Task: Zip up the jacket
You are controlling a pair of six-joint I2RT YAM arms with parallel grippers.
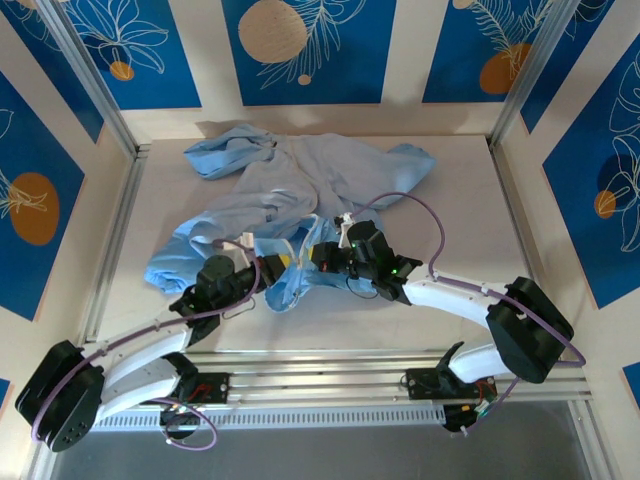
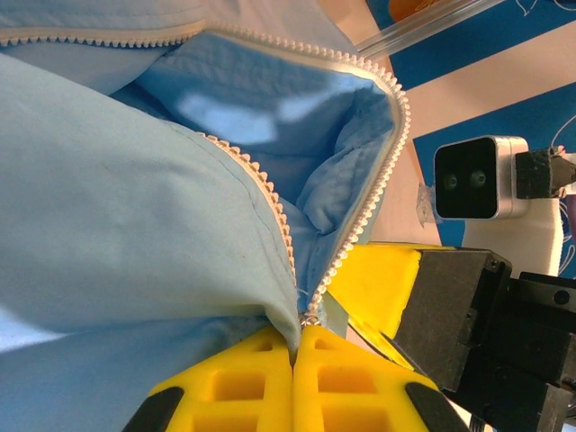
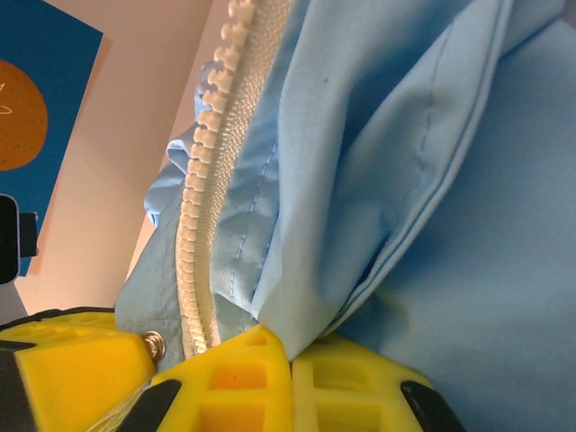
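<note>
- Starting at the left gripper [image 2: 295, 346], its yellow fingers [image 2: 243, 382] are seen pressed together, pinching the jacket [image 1: 300, 185] where the two rows of the zipper [image 2: 270, 200] meet.
- The right gripper [image 3: 290, 355] is likewise clamped tight, with a fold of the blue fabric caught between its pads just beside the toothed row.
- Both grippers are found over the near middle of the table [image 1: 470, 230], tips almost touching each other.
- The jacket is spread, crumpled, over the middle of the table. Its long axis runs roughly from the table's near side to its far edge, and a sleeve is bunched at the table's far left.
- From the left wrist, the two zipper rows are seen parting away from the fingers, with darker lining exposed between them. The right arm's wrist camera [image 2: 468, 180] is also caught there.
- From the right wrist, a single white row is shown running up and away, with a small metal piece [image 3: 155, 342] beside the left gripper's pad.
</note>
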